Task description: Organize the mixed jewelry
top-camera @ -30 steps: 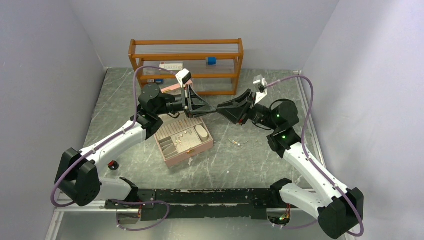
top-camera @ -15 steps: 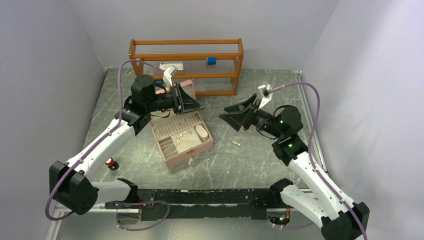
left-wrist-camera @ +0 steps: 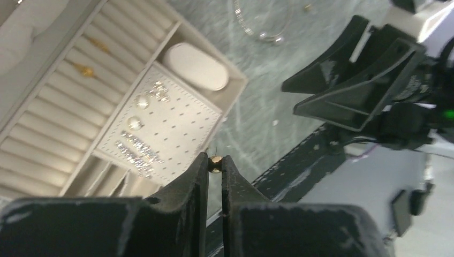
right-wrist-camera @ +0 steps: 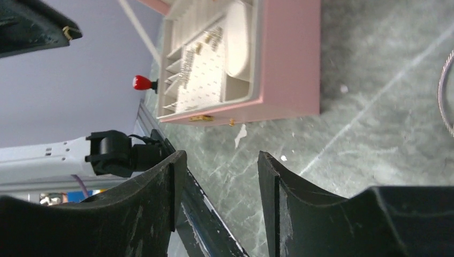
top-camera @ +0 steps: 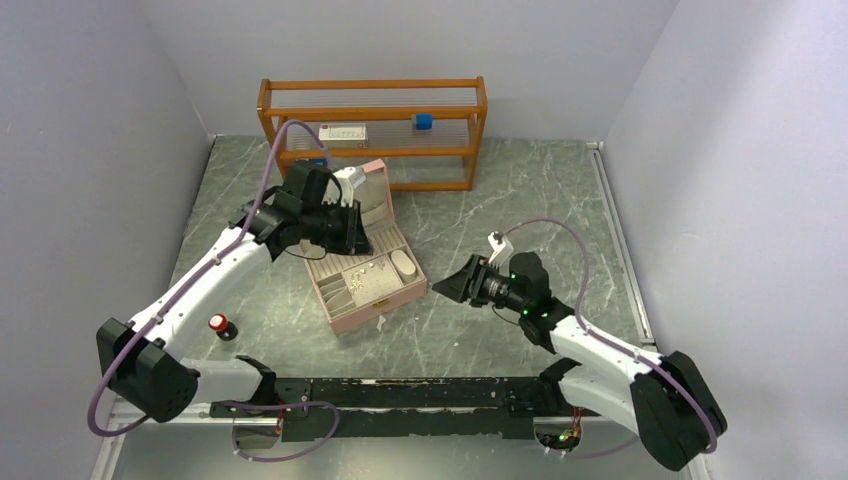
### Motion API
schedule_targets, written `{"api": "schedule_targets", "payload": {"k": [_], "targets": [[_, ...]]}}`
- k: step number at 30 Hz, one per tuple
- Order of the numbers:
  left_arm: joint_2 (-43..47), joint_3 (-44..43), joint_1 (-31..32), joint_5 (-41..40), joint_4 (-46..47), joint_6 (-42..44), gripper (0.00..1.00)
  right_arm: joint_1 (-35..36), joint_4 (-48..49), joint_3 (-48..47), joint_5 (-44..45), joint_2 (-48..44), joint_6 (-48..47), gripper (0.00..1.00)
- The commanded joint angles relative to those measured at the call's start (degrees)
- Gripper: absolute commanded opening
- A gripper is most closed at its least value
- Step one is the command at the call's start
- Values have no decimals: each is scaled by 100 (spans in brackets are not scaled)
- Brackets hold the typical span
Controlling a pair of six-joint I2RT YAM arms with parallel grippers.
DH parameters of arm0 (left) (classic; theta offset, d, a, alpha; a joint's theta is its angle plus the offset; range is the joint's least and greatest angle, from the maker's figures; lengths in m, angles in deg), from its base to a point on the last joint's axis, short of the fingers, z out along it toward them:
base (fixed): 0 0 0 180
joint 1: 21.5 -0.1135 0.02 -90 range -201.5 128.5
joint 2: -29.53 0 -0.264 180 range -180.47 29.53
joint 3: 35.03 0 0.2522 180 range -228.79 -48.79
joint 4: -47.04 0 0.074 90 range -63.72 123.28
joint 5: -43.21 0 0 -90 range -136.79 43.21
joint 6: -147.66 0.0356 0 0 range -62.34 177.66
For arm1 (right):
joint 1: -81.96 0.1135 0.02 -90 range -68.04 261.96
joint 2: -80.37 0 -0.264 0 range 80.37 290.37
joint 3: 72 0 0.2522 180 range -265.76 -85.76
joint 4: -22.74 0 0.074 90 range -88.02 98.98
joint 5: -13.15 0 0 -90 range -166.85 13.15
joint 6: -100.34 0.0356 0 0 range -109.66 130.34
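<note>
My left gripper (left-wrist-camera: 214,160) is shut on a tiny gold piece (left-wrist-camera: 214,163) pinched at its very tips. It hangs over the open pink jewelry box (top-camera: 345,318), above the box's back left part (top-camera: 352,238). Inside the box, several silver pieces (left-wrist-camera: 140,150) glint on the dotted panel and small gold ones (left-wrist-camera: 85,68) lie among the ring rolls. A thin silver chain (left-wrist-camera: 262,27) lies on the table right of the box. My right gripper (top-camera: 452,288) stands open and empty, low beside the box (right-wrist-camera: 289,64), its fingertips (right-wrist-camera: 172,160) well apart.
A wooden rack (top-camera: 372,130) stands at the back of the table. The box's lid (top-camera: 375,190) is raised behind it. A red-capped black cylinder (top-camera: 217,323) stands near the left arm. A white oval cushion (left-wrist-camera: 196,67) fills one compartment.
The two grippers were tip to tip above the table. The right one opened and drew back low and nearer; the left carried the gold piece over the box.
</note>
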Motion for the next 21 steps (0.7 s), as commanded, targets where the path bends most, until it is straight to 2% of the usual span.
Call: {"api": "schedule_targets", "payload": {"k": [1, 10, 15, 21], "targets": [[-293, -225, 155, -889, -746, 825, 15, 290, 902, 233, 724, 416, 692, 55], [-1026, -430, 563, -1772, -1085, 1033, 15, 619, 1324, 194, 1328, 1246, 961, 53], [-1272, -524, 669, -1803, -1153, 1132, 16, 891, 1560, 152, 1502, 1624, 1000, 52], [-1594, -529, 743, -1663, -1203, 1404, 16, 1149, 2284, 254, 1637, 2148, 990, 51]]}}
